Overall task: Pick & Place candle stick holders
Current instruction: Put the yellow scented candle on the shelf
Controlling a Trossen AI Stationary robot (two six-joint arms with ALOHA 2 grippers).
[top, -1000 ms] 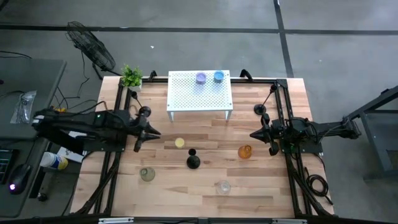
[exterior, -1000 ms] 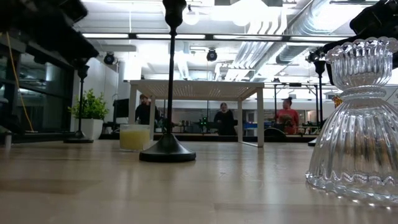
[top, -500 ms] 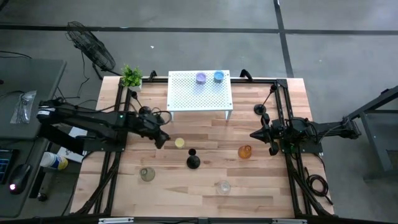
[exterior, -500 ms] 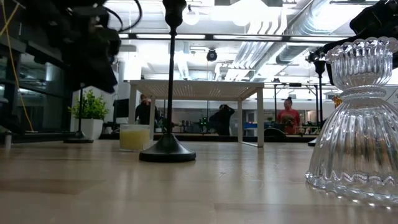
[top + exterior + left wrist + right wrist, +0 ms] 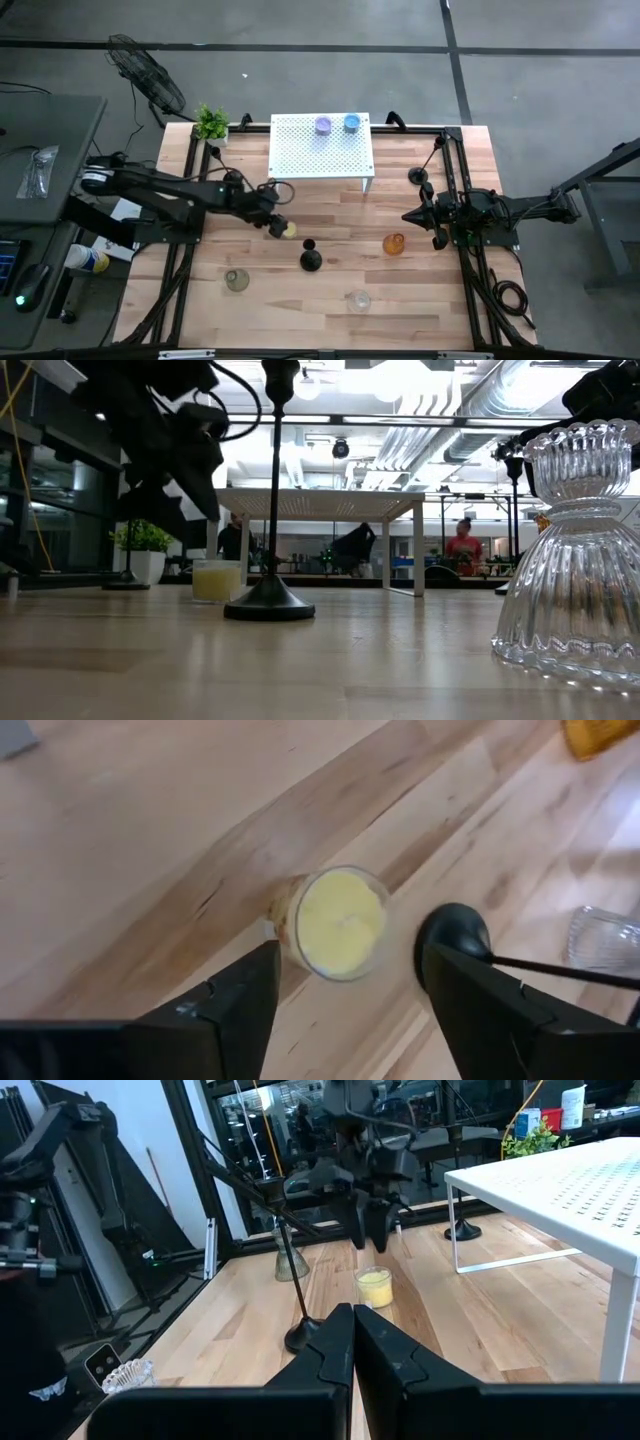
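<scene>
Looks like the reach-in step: left end effector, fingers spread, hovers over the yellow cup mid-frame on the counter, so next it needs lowering and closing; right end effector sits pressed together at right.

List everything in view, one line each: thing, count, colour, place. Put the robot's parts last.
Yellow cup: 1, table centre-left, under the left gripper.
Purple cup: 1, on the rack.
Blue cup: 1, on the rack, beside the purple one.
Amber cup: 1, table right of centre.
Clear cup: 1, near front edge.
Pale green cup: 1, front left.
Candlesticks: 3, black; centre, back left, right.
Rack: 1, white, perforated, back centre.
Plant: 1, green, back left corner.
Table: 1, wood.
Fan: 1, black, floor behind table.
Left gripper: open, above the yellow cup.
Right gripper: shut, at right side.
</scene>
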